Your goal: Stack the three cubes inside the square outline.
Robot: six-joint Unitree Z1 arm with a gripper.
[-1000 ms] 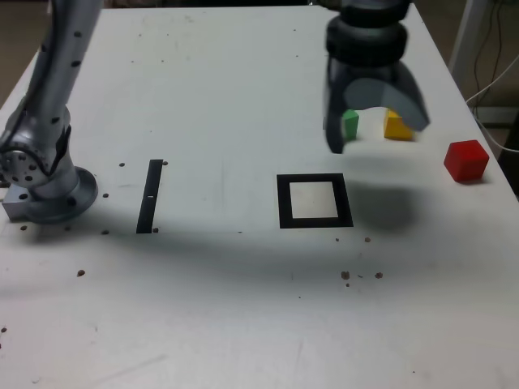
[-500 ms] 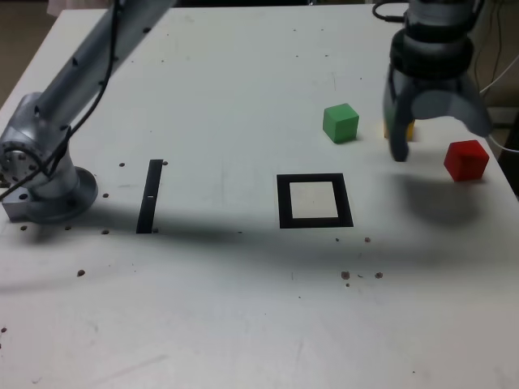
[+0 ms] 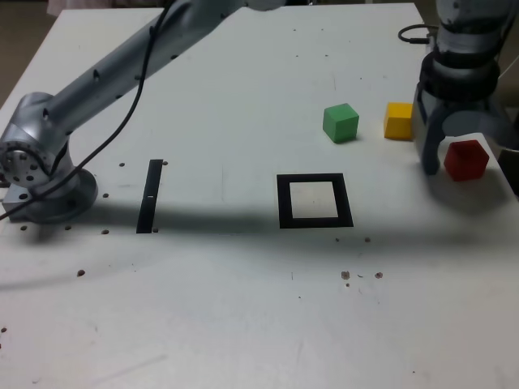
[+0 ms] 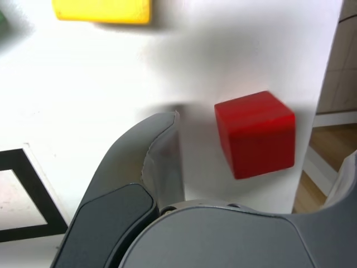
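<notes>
Pincer (image 3: 469, 162) jaws stand wide apart over the table's (image 3: 203, 308) edge, nothing between them gripped. Going left to right in the exterior view: the square outline (image 3: 285, 203) lies well off to the pincer's left, the green cube (image 3: 340, 123) nearer, the yellow cube (image 3: 398, 121) just beside its left finger, the red cube (image 3: 465, 160) framed by the opening, which likely needs only lowering around it.

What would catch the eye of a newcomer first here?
Probably the red cube, bright near the table's right edge in the exterior view, with the open gripper above it. Next, the black square stands out on the pale table, with no cube inside.
</notes>
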